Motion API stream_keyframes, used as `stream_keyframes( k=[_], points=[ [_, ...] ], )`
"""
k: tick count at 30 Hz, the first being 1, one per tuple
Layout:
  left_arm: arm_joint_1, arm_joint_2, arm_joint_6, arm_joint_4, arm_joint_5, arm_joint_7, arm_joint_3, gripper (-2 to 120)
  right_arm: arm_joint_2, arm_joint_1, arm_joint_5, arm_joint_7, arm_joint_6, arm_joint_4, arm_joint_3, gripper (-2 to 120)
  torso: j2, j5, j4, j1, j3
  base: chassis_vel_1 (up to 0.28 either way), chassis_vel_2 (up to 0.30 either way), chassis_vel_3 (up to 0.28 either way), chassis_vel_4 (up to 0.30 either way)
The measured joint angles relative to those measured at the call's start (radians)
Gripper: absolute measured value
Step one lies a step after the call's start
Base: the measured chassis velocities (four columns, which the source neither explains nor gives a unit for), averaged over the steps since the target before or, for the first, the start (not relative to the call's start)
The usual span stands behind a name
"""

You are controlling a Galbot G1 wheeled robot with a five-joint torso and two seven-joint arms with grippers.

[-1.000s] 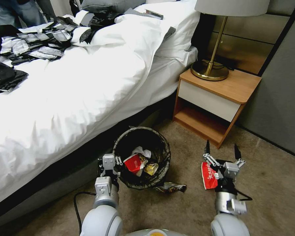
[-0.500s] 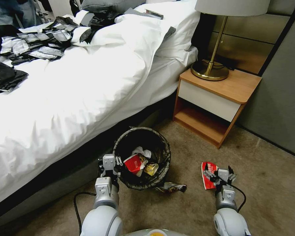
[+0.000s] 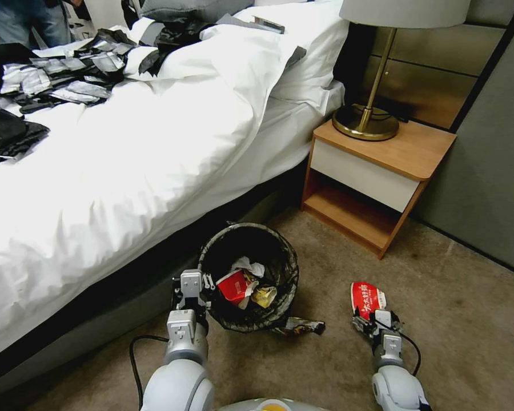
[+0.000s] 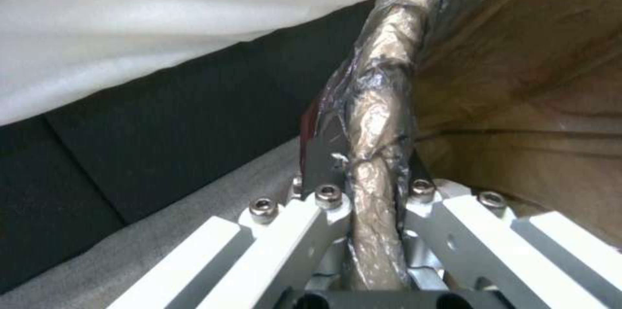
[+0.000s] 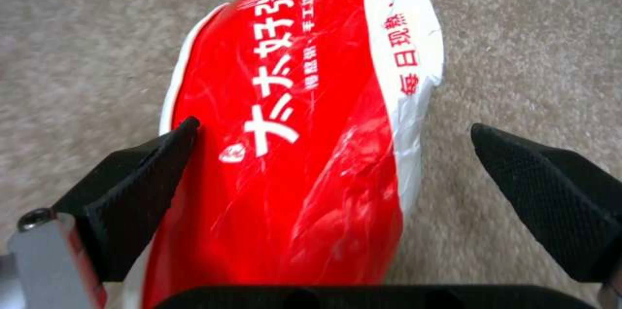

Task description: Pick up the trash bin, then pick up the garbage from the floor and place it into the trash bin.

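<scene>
Right gripper (image 5: 334,153) lowered | fingers spread astride red wrapper (image 5: 298,153) | left pinches bin rim (image 4: 379,119)

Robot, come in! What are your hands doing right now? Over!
Left end effector shut on bin rim. Right end effector open, low over red wrapper on carpet. Dark wrapper lies beside bin. Nothing in the way.

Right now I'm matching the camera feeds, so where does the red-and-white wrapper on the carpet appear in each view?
Head view: red-and-white wrapper on the carpet, right of the trash bin, just ahead of the right gripper.
Left wrist view: not in it.
Right wrist view: wrapper centred between the open fingers.
Shared landmark: the carpet.
</scene>
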Motion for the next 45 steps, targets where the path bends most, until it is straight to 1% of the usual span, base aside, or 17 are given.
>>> stream_keyframes(
  k=[5, 8, 9, 10, 12, 14, 15, 18, 19, 23, 24, 26, 28, 31, 32, 34, 45],
  points=[
    [0.002, 0.000, 0.000, 0.000, 0.001, 0.000, 0.001, 0, -0.009, 0.033, 0.007, -0.020, 0.037, -0.054, 0.002, 100, 0.000, 0.0000, 0.0001, 0.000, 0.000, 0.000, 0.000, 0.000, 0.000],
    [0.002, 0.000, 0.000, 0.000, 0.001, 0.000, 0.001, 0, -0.010, 0.035, 0.007, -0.025, 0.046, -0.061, 0.002, 96, 0.000, 0.0000, 0.0001, 0.000, 0.000, 0.000, 0.000, 0.000, 0.000],
    [0.002, 0.000, 0.000, 0.000, 0.002, 0.000, 0.001, 0, -0.011, 0.036, 0.008, -0.028, 0.053, -0.065, 0.002, 91, 0.000, 0.0000, 0.0001, 0.000, 0.000, 0.000, 0.000, 0.000, 0.000],
    [0.002, 0.000, 0.000, 0.000, 0.002, 0.000, 0.001, 0, -0.011, 0.036, 0.008, -0.028, 0.053, -0.065, 0.002, 91, 0.000, 0.0000, 0.0001, 0.000, 0.000, 0.000, 0.000, 0.000, 0.000],
    [0.001, 0.000, 0.000, 0.000, 0.002, 0.000, 0.001, 0, -0.010, 0.037, 0.007, -0.029, 0.061, -0.067, 0.001, 82, 0.000, 0.0000, 0.0001, 0.000, 0.000, 0.000, 0.000, 0.000, 0.000],
    [0.000, -0.001, 0.001, 0.001, 0.002, 0.000, 0.001, 0, -0.007, 0.037, 0.007, -0.029, 0.065, -0.068, 0.000, 71, 0.000, 0.0000, 0.0001, 0.000, 0.000, 0.000, 0.000, 0.000, 0.000],
    [0.000, -0.001, 0.001, 0.001, 0.002, 0.000, 0.001, 0, -0.007, 0.037, 0.007, -0.029, 0.065, -0.068, 0.000, 71, 0.000, 0.0000, 0.0001, 0.000, 0.000, 0.000, 0.000, 0.000, 0.000],
    [-0.001, -0.001, 0.001, 0.000, 0.002, 0.000, 0.000, 0, -0.003, 0.037, 0.006, -0.029, 0.069, -0.073, -0.001, 57, 0.000, -0.0001, 0.0001, 0.000, 0.000, 0.000, 0.000, 0.000, 0.000],
    [-0.001, -0.001, 0.001, 0.000, 0.002, 0.000, 0.000, 0, -0.003, 0.037, 0.006, -0.029, 0.069, -0.073, -0.001, 57, 0.000, -0.0001, 0.0001, 0.000, 0.000, 0.000, 0.000, 0.000, 0.000],
    [-0.001, 0.000, 0.001, 0.001, 0.001, 0.000, -0.002, 0, 0.002, 0.037, 0.004, -0.029, 0.075, -0.077, -0.004, 41, 0.000, -0.0001, 0.0001, 0.000, 0.000, 0.000, 0.000, 0.000, 0.000],
    [-0.001, 0.000, 0.001, 0.001, 0.001, 0.000, -0.002, 0, 0.002, 0.037, 0.004, -0.029, 0.075, -0.077, -0.004, 41, 0.000, -0.0001, 0.0001, 0.000, 0.000, 0.000, 0.000, 0.000, 0.000],
    [0.000, -0.001, 0.001, 0.001, 0.001, 0.000, -0.002, 0, 0.004, 0.037, 0.003, -0.029, 0.076, -0.077, -0.003, 29, 0.000, -0.0003, 0.0000, 0.000, 0.000, 0.000, 0.000, 0.000, 0.000],
    [0.000, -0.002, 0.001, 0.001, 0.001, 0.000, -0.002, 0, 0.004, 0.037, 0.003, -0.029, 0.077, -0.076, -0.003, 25, 0.000, -0.0003, 0.0000, 0.000, 0.000, 0.000, 0.000, 0.000, 0.000],
    [0.000, -0.003, 0.001, 0.000, 0.001, 0.000, -0.002, 0, 0.003, 0.037, 0.003, -0.029, 0.079, -0.076, -0.002, 11, 0.000, -0.0001, 0.0001, 0.000, 0.000, 0.000, 0.000, 0.000, 0.000],
    [0.000, -0.003, 0.001, 0.000, 0.001, 0.000, -0.002, 0, 0.003, 0.037, 0.003, -0.029, 0.079, -0.076, -0.002, 11, 0.000, -0.0001, 0.0001, 0.000, 0.000, 0.000, 0.000, 0.000, 0.000],
    [-0.001, -0.003, 0.001, 0.000, 0.001, 0.000, -0.002, 0, 0.003, 0.036, 0.002, -0.029, 0.081, -0.076, -0.001, 3, 0.000, 0.0003, 0.0001, 0.000, 0.000, 0.000, 0.000, 0.000, 0.000],
    [-0.001, -0.004, 0.001, 0.000, 0.001, -0.001, 0.000, 0, 0.008, 0.032, 0.002, -0.021, 0.099, -0.074, 0.002, 1, 0.000, 0.0001, 0.0001, 0.000, 0.000, 0.000, 0.000, 0.000, 0.000]
  ],
)
